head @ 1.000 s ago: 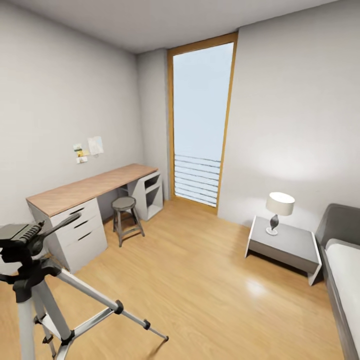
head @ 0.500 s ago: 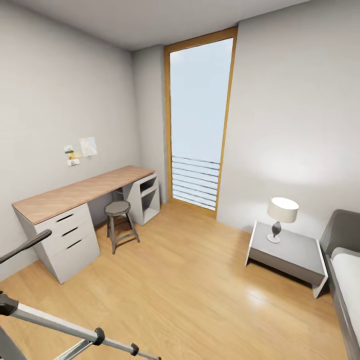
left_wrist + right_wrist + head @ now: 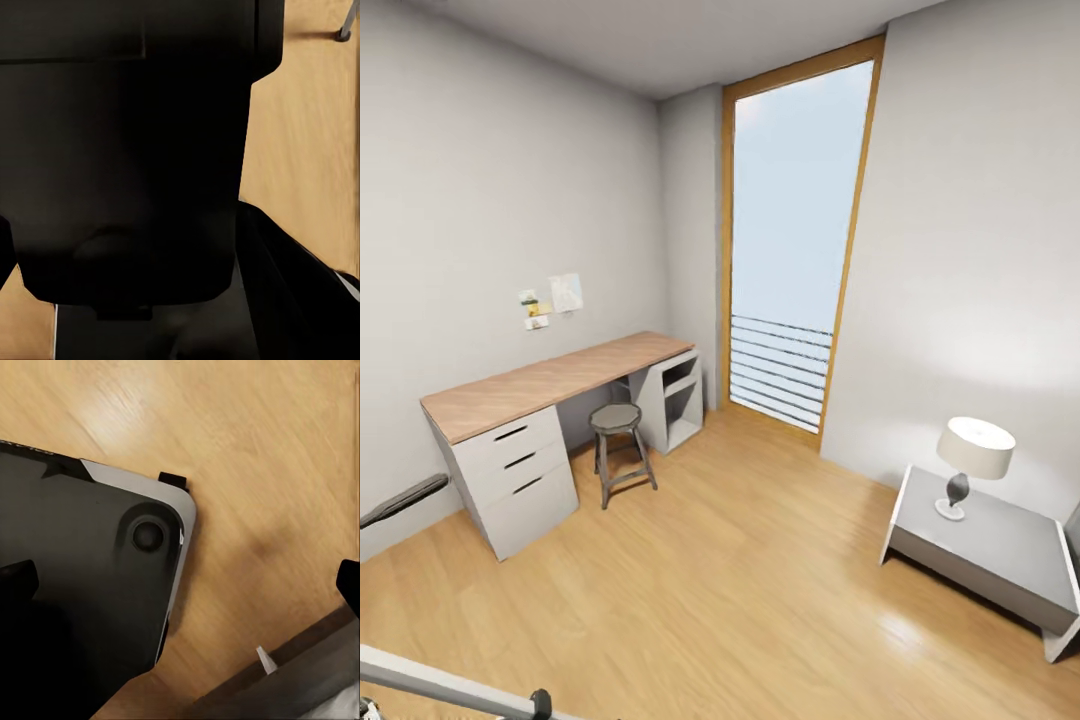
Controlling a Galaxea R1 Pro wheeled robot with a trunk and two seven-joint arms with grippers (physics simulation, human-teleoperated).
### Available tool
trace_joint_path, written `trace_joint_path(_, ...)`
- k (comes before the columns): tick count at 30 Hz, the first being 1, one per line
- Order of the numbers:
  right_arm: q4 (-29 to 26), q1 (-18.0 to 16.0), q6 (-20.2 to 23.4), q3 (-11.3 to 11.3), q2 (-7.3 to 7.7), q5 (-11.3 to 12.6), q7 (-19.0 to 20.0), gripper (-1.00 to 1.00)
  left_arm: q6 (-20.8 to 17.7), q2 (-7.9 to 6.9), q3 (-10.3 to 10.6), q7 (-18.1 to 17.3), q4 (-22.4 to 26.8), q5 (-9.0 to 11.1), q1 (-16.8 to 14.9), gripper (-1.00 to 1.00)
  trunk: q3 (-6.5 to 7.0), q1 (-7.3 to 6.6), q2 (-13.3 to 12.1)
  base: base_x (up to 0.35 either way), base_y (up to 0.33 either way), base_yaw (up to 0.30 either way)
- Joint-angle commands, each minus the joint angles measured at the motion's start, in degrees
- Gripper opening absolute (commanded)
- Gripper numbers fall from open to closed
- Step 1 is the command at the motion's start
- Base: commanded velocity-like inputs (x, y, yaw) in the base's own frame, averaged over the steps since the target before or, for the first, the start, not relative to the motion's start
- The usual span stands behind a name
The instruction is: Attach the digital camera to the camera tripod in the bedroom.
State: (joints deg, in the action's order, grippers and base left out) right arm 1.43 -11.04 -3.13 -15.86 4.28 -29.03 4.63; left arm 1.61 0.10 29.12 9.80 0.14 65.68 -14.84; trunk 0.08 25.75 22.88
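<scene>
Light wood plank floor [image 3: 760, 590] is running across the bedroom in the head view, catching a soft glare toward 4 o'clock. Pale grey walls [image 3: 480, 200] are closing it in. A tall wood-framed window [image 3: 795, 235] is standing at 12 o'clock, with horizontal rails across its lower part.

Desk [image 3: 550, 385]: wood top, white drawer unit at its near end, open shelf unit at its far end, sitting along the wall at 10 o'clock. Small papers [image 3: 555, 298] are hanging on the wall above it. A round grey stool [image 3: 620, 440] is standing just in front of the desk's knee space, touching nothing.

Low grey bedside table [image 3: 990, 560] is sitting at 4 o'clock against the far wall, carrying a lamp [image 3: 972, 462] with a white shade.

The camera tripod is showing in part: one silver leg [image 3: 430, 682] with a black joint is crossing the corner at 7 o'clock, and the black pan handle [image 3: 400, 502] is poking in from the edge at 9 o'clock. The open floor between tripod and furniture is lying bare.

Left wrist view: a big dark shape [image 3: 127, 150] is sitting right up against the lens, with wood floor beside it and a thin metal leg tip [image 3: 346, 22] far off; what the shape is, and how the left fingers are standing, I cannot tell.

Right wrist view: a dark panel with a silver edge [image 3: 97, 577] is lying over wood floor. Two dark fingertips [image 3: 16, 577] are showing at opposite edges of the picture, standing wide apart with part of the panel between them.

The digital camera I cannot make out for certain.
</scene>
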Motion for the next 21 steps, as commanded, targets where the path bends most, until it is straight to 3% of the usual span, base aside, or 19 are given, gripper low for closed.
trace_joint_path(1, 0.2, 0.0, -0.3, -0.5, 0.04, -0.4, 0.1, 1.00, 0.1, 0.01, 0.5, 0.2, 0.0, 0.4, 0.0, -1.00, -0.02, 0.03, 0.0, 0.132, -0.234, 0.275)
trace_joint_path(21, -0.3, 0.0, -0.9, -0.5, 0.68, -0.6, 0.1, 1.00, 0.4, -0.01, 0.5, 0.2, -0.1, 0.4, 0.0, -1.00, -0.02, 0.03, 0.0, 0.013, -0.032, 0.280)
